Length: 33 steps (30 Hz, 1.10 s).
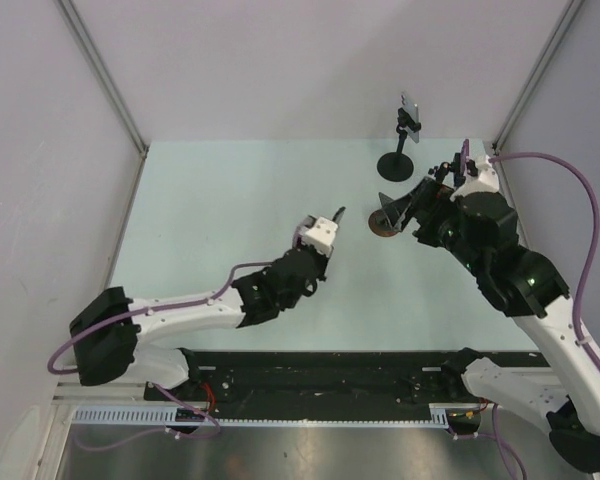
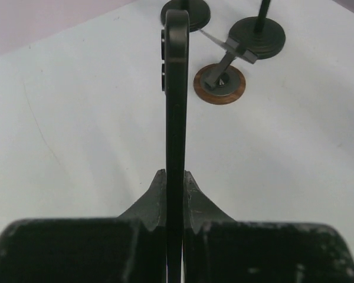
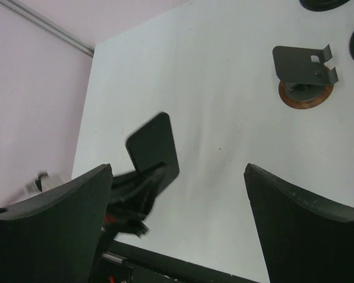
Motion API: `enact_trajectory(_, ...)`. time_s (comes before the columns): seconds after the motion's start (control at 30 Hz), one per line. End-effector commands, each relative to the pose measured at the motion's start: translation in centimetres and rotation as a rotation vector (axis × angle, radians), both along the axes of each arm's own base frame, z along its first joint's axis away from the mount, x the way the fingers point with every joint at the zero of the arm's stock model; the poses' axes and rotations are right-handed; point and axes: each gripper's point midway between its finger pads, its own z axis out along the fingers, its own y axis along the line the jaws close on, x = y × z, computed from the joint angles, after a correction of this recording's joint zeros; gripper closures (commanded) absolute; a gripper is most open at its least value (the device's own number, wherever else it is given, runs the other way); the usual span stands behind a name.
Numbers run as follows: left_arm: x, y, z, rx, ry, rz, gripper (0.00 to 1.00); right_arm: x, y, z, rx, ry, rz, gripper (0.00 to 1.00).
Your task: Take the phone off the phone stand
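The dark phone (image 2: 177, 112) is gripped edge-on and upright between my left gripper's (image 2: 176, 184) shut jaws, lifted clear of the table. In the top view my left gripper (image 1: 332, 225) holds it (image 1: 338, 214) at mid-table, left of the phone stand (image 1: 385, 224). The stand, a grey bracket on a copper-coloured round base, stands empty (image 2: 220, 84) (image 3: 304, 75). My right gripper (image 1: 408, 212) hovers close by the stand's right side, open and empty (image 3: 177, 200). The phone also shows in the right wrist view (image 3: 153, 147).
A tall black stand with a round base (image 1: 396, 165) and a small clamp on top (image 1: 409, 113) stands at the back right. Its base (image 2: 258, 36) and another black round base (image 2: 189, 13) lie behind the phone stand. Walls close in the table on three sides.
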Motion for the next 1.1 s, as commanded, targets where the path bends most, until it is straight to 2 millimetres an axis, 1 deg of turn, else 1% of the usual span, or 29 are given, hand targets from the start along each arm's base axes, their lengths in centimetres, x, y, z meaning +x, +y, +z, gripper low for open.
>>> enact_trajectory(0.0,1.4,3.3,1.3,-0.236,0.166,-0.015,1.00,-0.6,-1.7,0.0,-0.072,-0.097,-0.009,0.00)
enact_trajectory(0.03,1.8,4.0,1.3,-0.258,0.188,-0.008,1.00,-0.6,-1.7,-0.2,-0.074,-0.104,-0.004,0.00)
enact_trajectory(0.07,1.6,4.1,1.2,-0.265,0.217,-0.059,0.99,-0.6,-1.7,0.1,-0.075,-0.126,0.005,0.00)
enact_trajectory(0.1,3.0,6.2,1.2,-0.272,0.229,-0.020,1.00,-0.6,-1.5,-0.4,-0.083,-0.124,0.016,0.00)
enact_trajectory(0.13,3.4,6.9,1.2,-0.277,0.243,-0.029,1.00,-0.6,-1.2,-0.6,-0.089,-0.126,0.031,0.00)
enact_trajectory(0.17,3.4,7.1,1.2,-0.287,0.270,-0.072,1.00,-0.4,-1.0,-0.6,-0.098,-0.144,0.043,0.00)
enact_trajectory(0.2,4.8,9.1,1.1,-0.302,0.282,-0.043,1.00,-0.2,-0.8,-0.9,-0.107,-0.149,0.052,0.00)
enact_trajectory(0.23,5.3,9.9,0.9,-0.311,0.298,-0.042,1.00,0.0,-0.5,-1.7,-0.122,-0.146,0.070,0.00)
enact_trajectory(0.27,6.5,11.6,1.1,-0.335,0.315,-0.038,1.00,0.4,-0.2,-1.8,-0.126,-0.158,0.074,0.00)
enact_trajectory(0.33,7.7,13.3,0.1,-0.335,0.372,-0.022,1.00,0.7,0.3,-2.2,-0.129,-0.162,0.092,0.00)
enact_trajectory(0.37,8.6,14.8,0.6,-0.359,0.382,-0.032,1.00,0.9,0.6,-2.6,-0.142,-0.160,0.107,0.00)
enact_trajectory(0.4,9.2,15.6,0.4,-0.369,0.398,-0.030,1.00,1.1,1.0,-2.7,-0.150,-0.162,0.121,0.00)
enact_trajectory(0.43,9.9,16.3,-0.6,-0.378,0.434,-0.022,1.00,1.3,1.4,-3.1,-0.154,-0.162,0.139,0.00)
enact_trajectory(0.47,11.2,18.3,-0.5,-0.398,0.432,0.015,0.99,1.7,1.7,-3.6,-0.170,-0.151,0.147,0.00)
enact_trajectory(0.5,11.4,18.5,-0.8,-0.409,0.457,-0.021,1.00,1.8,2.0,-3.8,-0.174,-0.148,0.153,0.00)
enact_trajectory(0.53,12.1,19.1,-2.2,-0.415,0.497,-0.016,1.00,2.1,2.2,-3.7,-0.171,-0.154,0.155,0.00)
enact_trajectory(0.57,13.1,20.5,-2.4,-0.427,0.501,0.002,1.00,2.3,2.4,-3.9,-0.172,-0.149,0.155,0.00)
enact_trajectory(0.6,13.1,20.4,-2.6,-0.438,0.521,-0.041,1.00,2.6,2.8,-4.3,-0.175,-0.139,0.159,0.00)
enact_trajectory(0.63,13.8,20.7,-2.6,-0.444,0.525,-0.051,1.00,2.7,3.2,-4.3,-0.170,-0.142,0.167,0.01)
enact_trajectory(0.67,14.6,21.9,-4.5,-0.462,0.574,-0.034,1.00,2.7,3.5,-4.6,-0.173,-0.139,0.169,0.01)
enact_trajectory(0.73,15.1,22.3,-5.5,-0.508,0.631,-0.073,1.00,2.9,4.3,-5.2,-0.187,-0.132,0.181,0.02)
enact_trajectory(0.77,16.3,23.6,-6.5,-0.553,0.670,-0.051,1.00,2.8,4.6,-5.7,-0.193,-0.124,0.187,0.02)
enact_trajectory(0.8,16.7,24.0,-6.9,-0.581,0.696,-0.056,1.00,2.9,4.8,-6.2,-0.201,-0.116,0.190,0.02)
enact_trajectory(0.83,16.9,24.0,-6.9,-0.605,0.712,-0.080,1.00,2.8,5.2,-6.3,-0.200,-0.117,0.201,0.02)
enact_trajectory(0.87,17.6,24.6,-6.7,-0.606,0.701,-0.071,1.00,2.6,5.6,-6.4,-0.203,-0.118,0.218,0.02)
enact_trajectory(0.9,18.0,24.8,-7.6,-0.603,0.716,-0.059,1.00,2.5,6.1,-6.7,-0.204,-0.120,0.239,0.02)
enact_trajectory(0.93,18.4,25.1,-7.6,-0.595,0.710,-0.055,1.00,2.6,6.4,-7.1,-0.225,-0.120,0.255,0.02)
enact_trajectory(1.03,18.4,25.0,-9.5,-0.586,0.772,-0.068,0.99,2.9,7.2,-8.1,-0.250,-0.121,0.289,0.01)
enact_trajectory(1.07,18.0,25.0,-10.3,-0.587,0.807,-0.071,1.00,3.0,7.3,-8.4,-0.268,-0.126,0.302,0.01)
